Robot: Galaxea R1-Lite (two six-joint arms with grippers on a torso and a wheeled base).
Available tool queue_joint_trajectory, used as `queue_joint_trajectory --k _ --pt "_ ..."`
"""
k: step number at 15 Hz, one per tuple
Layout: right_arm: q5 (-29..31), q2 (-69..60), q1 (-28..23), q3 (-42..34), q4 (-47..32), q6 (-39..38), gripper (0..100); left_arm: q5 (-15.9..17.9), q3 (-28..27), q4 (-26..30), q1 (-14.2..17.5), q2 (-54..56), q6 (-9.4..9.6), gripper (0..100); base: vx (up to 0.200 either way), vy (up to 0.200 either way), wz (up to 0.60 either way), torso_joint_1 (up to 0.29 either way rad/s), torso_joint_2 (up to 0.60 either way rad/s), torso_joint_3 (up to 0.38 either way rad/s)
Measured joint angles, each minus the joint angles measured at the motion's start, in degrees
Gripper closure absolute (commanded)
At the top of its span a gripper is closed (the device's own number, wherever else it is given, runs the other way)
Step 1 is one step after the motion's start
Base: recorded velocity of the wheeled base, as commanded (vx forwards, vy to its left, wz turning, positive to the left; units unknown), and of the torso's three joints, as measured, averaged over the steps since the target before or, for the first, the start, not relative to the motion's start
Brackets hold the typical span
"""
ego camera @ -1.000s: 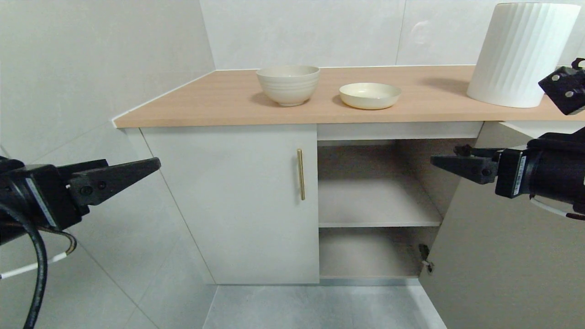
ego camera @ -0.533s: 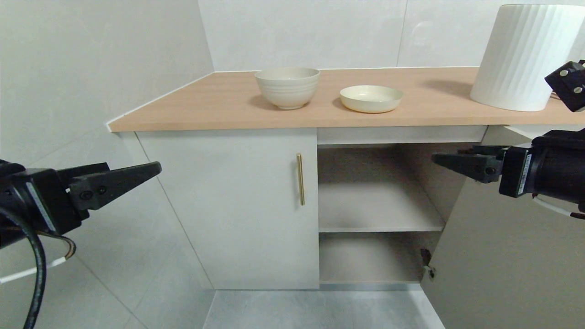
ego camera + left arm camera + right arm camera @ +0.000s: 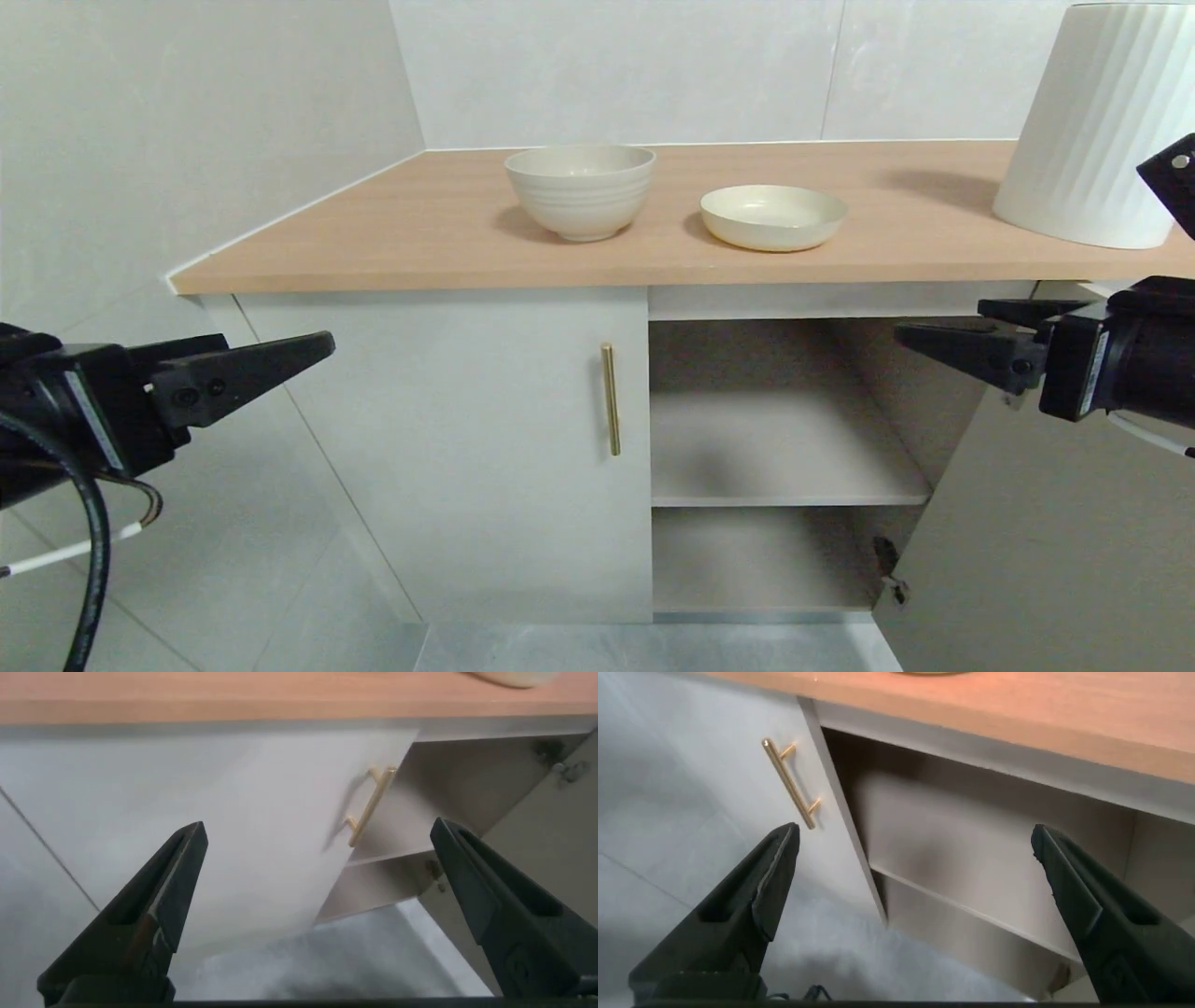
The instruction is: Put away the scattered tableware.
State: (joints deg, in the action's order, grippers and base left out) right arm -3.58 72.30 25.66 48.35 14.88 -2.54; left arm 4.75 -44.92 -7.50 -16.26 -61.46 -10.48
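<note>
A deep cream bowl [image 3: 579, 189] and a shallow cream plate [image 3: 773, 217] stand side by side on the wooden counter [image 3: 420, 243], the plate to the right. Both sit above a white cabinet whose right door [image 3: 1046, 541] is swung open, baring two shelves [image 3: 784, 457]. My left gripper [image 3: 299, 347] hangs open in front of the wall left of the cabinet, below counter height, with nothing between its fingers. My right gripper [image 3: 938, 322] is open and holds nothing, level with the upper compartment by the open door. The left wrist view frames my left gripper [image 3: 318, 905] over the closed door.
The closed left door carries a gold bar handle [image 3: 609, 399], also seen in the wrist views [image 3: 369, 805] [image 3: 792, 782]. A tall white ribbed container [image 3: 1102, 121] stands at the counter's right end. Tiled walls close the left side and the back. Grey floor lies below.
The whole head view has shifted: counter and cabinet now sit lower and larger in the picture. Both grippers keep their pose and stay open.
</note>
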Motion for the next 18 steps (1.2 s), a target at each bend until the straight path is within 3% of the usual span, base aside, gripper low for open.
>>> queue_joint_trajectory --k 3,7,18 --pt "-0.1 -0.5 0.0 -0.4 0.0 0.4 0 0.2 0.0 0.1 0.0 -0.2 -0.10 0 0.000 0.000 0.00 0.000 0.00 0.000" --pt "0.0 -0.5 0.0 -0.4 0.1 0.9 0 1.9 0.2 0.1 0.0 -0.4 -0.11 0 0.000 0.000 0.00 0.065 -0.23 -0.254" --pt "0.0 0.7 0.0 -0.5 0.1 1.0 0 2.3 0.8 0.1 0.0 -1.9 -0.11 0 0.000 0.000 0.00 0.161 -0.49 -0.301"
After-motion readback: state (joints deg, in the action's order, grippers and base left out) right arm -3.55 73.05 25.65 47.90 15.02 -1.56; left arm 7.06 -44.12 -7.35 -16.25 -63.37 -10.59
